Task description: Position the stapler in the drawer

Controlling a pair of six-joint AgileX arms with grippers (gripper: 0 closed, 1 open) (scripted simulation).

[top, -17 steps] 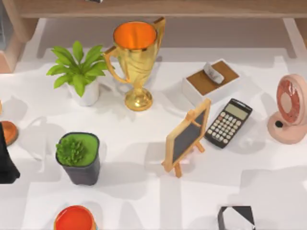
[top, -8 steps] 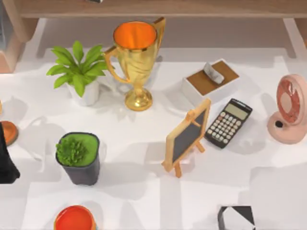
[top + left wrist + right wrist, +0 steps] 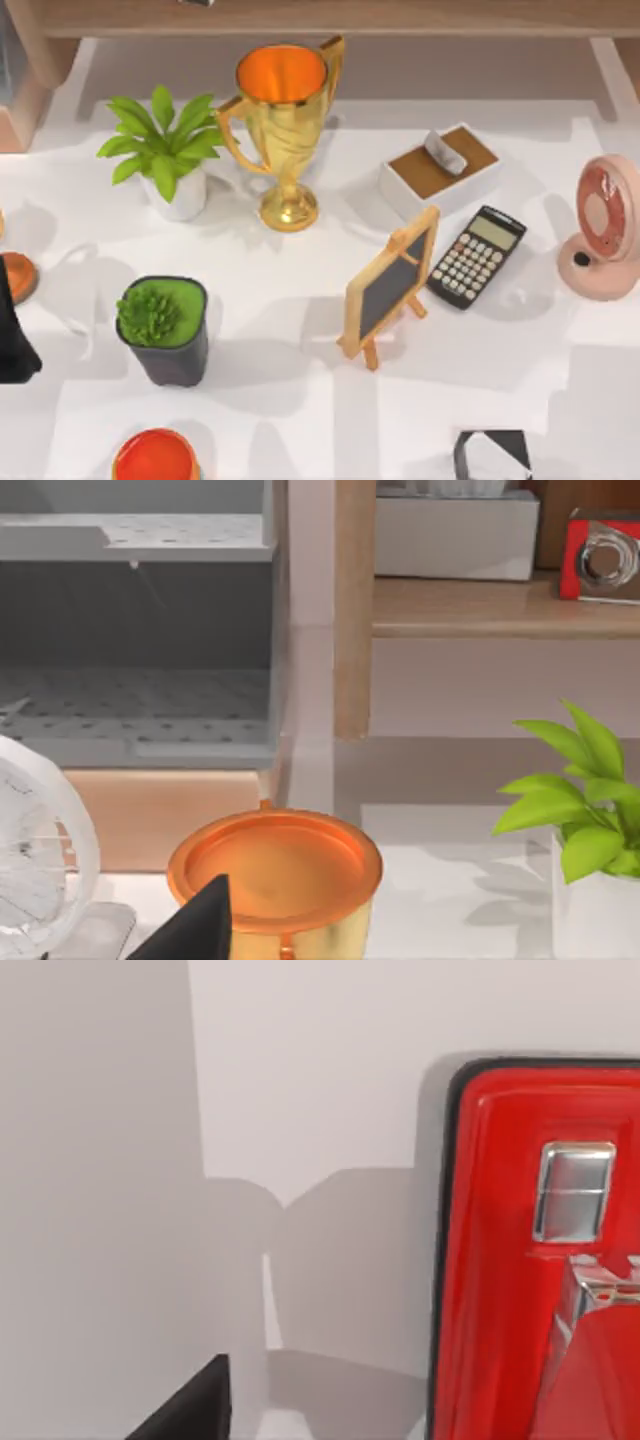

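The stapler (image 3: 520,1260) is red with a black rim and metal parts. It lies on the white table, close under the right wrist camera. One black finger (image 3: 190,1405) of my right gripper stands beside it, apart from it. The drawer (image 3: 130,680) is a grey open compartment with a dotted floor, seen ahead in the left wrist view behind an orange cup (image 3: 275,865). My left arm (image 3: 12,340) is parked at the table's left edge, and a black finger (image 3: 195,930) of its gripper shows in the left wrist view.
On the table stand a gold trophy (image 3: 283,120), a leafy plant (image 3: 165,150), a succulent in a dark pot (image 3: 163,328), a small chalkboard (image 3: 390,285), a calculator (image 3: 476,257), a white box (image 3: 440,170) and a pink fan (image 3: 602,225). A wooden shelf (image 3: 330,18) runs along the back.
The shadow over the table's right side has slid toward the front right corner. Nothing on the table has moved, and the left arm has stayed put.
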